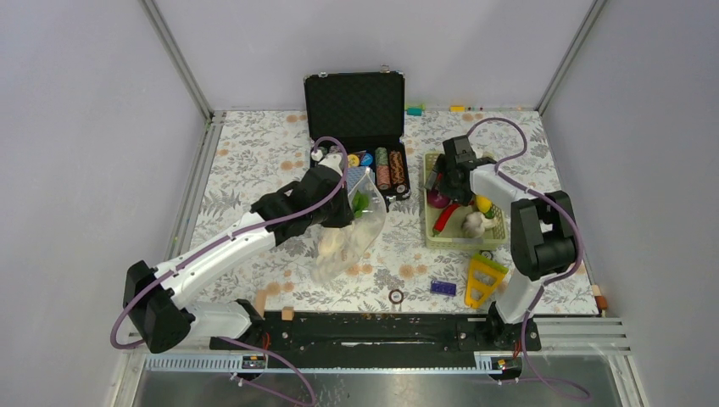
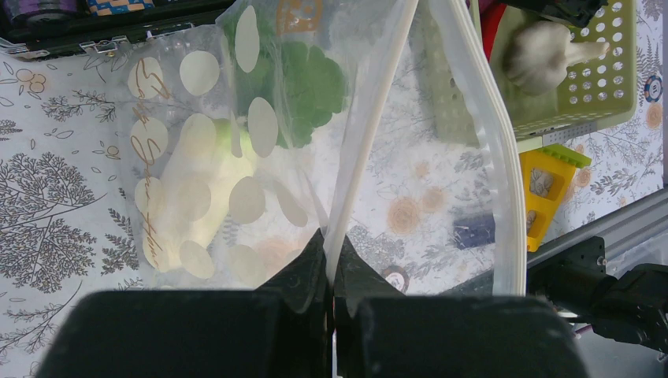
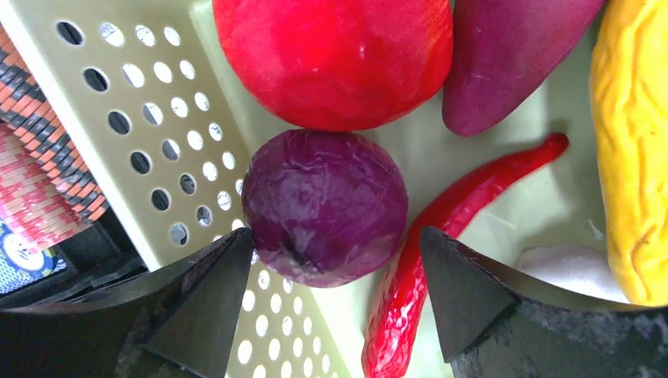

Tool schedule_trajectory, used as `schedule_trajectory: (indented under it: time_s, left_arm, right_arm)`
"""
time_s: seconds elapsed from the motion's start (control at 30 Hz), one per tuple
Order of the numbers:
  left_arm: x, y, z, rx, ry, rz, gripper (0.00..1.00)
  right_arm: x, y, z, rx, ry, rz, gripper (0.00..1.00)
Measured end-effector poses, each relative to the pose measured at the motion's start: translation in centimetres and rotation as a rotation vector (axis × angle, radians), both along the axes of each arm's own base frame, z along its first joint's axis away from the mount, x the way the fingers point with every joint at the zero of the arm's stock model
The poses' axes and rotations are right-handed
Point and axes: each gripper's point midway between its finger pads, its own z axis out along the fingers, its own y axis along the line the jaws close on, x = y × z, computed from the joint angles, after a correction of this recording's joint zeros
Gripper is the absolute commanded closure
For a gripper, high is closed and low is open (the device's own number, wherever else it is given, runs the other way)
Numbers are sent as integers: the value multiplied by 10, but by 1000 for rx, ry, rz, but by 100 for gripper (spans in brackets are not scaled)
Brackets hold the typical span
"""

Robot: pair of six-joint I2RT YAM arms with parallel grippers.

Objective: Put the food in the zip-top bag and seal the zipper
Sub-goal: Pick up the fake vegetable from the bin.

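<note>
The purple ball (image 3: 324, 206) looks like light, hard, smooth plastic, so it will likely squirt out of a shallow pinch. The best hold is across its widest part, with the fingers sunk well down its sides. It lies in the basket (image 3: 142, 118) against the holed wall, with the red round piece (image 3: 339, 55) touching it at 12 o'clock and the chili (image 3: 441, 236) just beside it at 4 o'clock. That leaves little room for the fingers.

The right gripper (image 3: 335, 236) points down into the basket with its fingers spread, one at 9 o'clock of the ball and one at 3 o'clock. They are close to it but not yet squeezing.

The zip-top bag (image 1: 352, 233) is thin, limp film that sags and folds, so only its stiffer rim gives a firm hold. It sits near the table's middle, at 9 o'clock of the basket. A green leafy piece (image 2: 311, 87) and a white long piece (image 2: 205, 181) are already inside it.

The left arm reaches forward from its base toward 1 o'clock. The left gripper (image 2: 331, 264) has its fingers pressed together on the bag's rim, right by the zipper (image 2: 370, 118), lifting the mouth open toward the basket.
</note>
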Motion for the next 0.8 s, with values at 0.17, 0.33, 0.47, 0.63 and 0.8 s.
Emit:
schedule_trajectory:
  time_s: [0.17,0.33,0.47,0.63,0.8]
  left_arm:
    - [0,-1,-1,-4,2,-4,100]
    - [-1,-2,-3,-3,7,-7,100]
    - [-2,-3,-3,-8,13,-16,100]
    - [-3,-3,-4,-9,16,-18,100]
    - [-3,-3,-4,-9,18,-20,100]
  right_arm:
    - [0,0,-13,-8,27,-1,20]
    - [1,0,-17,-3,35,-1,37]
    - [2,0,-16,-3,33,-1,50]
    - [-1,-3,-7,-15,13,5,54]
    - [-15,-12,35,-26,-86,20,56]
